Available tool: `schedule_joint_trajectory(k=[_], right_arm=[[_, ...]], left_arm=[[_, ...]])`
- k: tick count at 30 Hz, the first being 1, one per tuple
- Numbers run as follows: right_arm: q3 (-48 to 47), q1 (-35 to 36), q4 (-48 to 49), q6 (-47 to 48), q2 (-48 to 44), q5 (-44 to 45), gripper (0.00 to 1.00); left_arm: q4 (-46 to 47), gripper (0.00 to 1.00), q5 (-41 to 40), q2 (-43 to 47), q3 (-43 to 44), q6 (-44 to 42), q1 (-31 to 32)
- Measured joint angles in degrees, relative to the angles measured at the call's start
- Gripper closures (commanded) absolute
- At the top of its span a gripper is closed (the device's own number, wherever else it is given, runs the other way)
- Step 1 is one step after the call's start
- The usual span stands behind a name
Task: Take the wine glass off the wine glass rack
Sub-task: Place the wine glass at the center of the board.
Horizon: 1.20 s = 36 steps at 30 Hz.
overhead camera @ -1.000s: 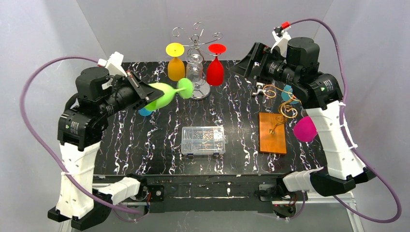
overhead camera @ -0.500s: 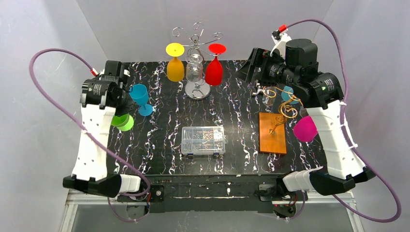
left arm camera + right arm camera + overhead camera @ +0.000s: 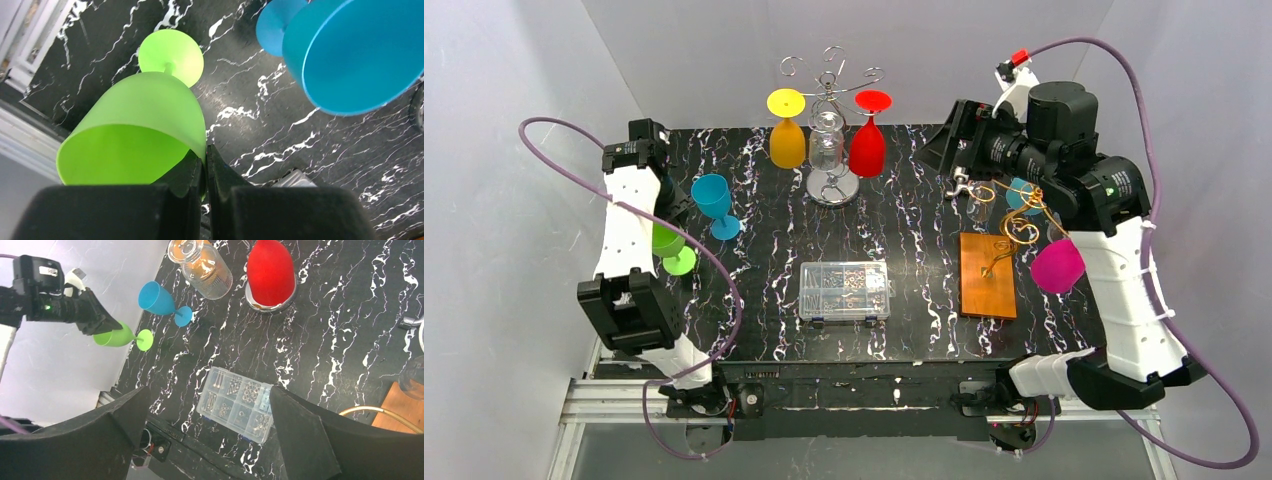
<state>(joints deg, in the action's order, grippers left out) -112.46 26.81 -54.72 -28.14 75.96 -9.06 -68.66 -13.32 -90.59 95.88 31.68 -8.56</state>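
**Off the rack and out to the left edge**

Nearest, at lower centre of the top view, noted a clear parts box (image 3: 844, 290) lying on the counter (image 3: 754, 300), in the same spot as a second earlier. Further up, at the left of the frame, found the left tool (image 3: 205, 156) pressed together on the rim of the green wine glass (image 3: 668, 243), pinching the wall from inside and outside. Held it tilted, bowl toward the wrist, foot pointing down and away over the counter's left edge; could not tell whether the foot touched. Just beyond, saw the blue glass (image 3: 714, 200) standing upright, near but apart.

A second before, had the same green glass lying sideways at upper centre, right beside the wine glass rack (image 3: 829, 80); half a second before, already swung out to the left. Judged the removal itself done, with only a placing and a release left.

At upper right, saw the right tool (image 3: 944, 140) spread wide, holding nothing, parked as before beside the copper wire stand (image 3: 1009, 215). Farthest back, at upper centre, counted a yellow glass (image 3: 787, 140), a clear glass (image 3: 827, 140) and a red glass (image 3: 870, 145) hanging foot-up on the rack.
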Motion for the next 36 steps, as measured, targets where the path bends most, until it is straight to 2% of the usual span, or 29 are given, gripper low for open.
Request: schedule_joint_trajectory(k=[7, 21, 30, 32, 33, 36], right_arm=[[0.2, 0.0, -0.9, 0.3, -1.3, 0.3, 0.02], [1.3, 0.0, -0.9, 1.2, -1.8, 1.2, 0.01], [1.7, 0.0, -0.9, 1.2, -1.9, 1.4, 0.02], [1.7, 0.0, -0.9, 1.2, -1.9, 1.4, 0.02], [1.7, 0.0, -0.9, 1.1, -1.9, 1.4, 0.02], [1.7, 0.0, -1.0, 1.0, -1.9, 1.4, 0.02]], left_arm=[[6.0, 1.00, 3.6, -5.4, -0.3, -0.9, -1.8], [13.1, 1.00, 4.7, -8.9, -1.8, -1.2, -2.3], [14.4, 0.85, 5.2, -9.3, -2.4, -1.4, -2.7], [14.3, 0.79, 5.2, -9.3, -2.4, -1.7, -2.8], [14.2, 0.73, 5.2, -9.3, -2.4, -2.1, -3.0], [13.7, 0.67, 5.6, -9.3, -2.2, -3.0, -3.0]])
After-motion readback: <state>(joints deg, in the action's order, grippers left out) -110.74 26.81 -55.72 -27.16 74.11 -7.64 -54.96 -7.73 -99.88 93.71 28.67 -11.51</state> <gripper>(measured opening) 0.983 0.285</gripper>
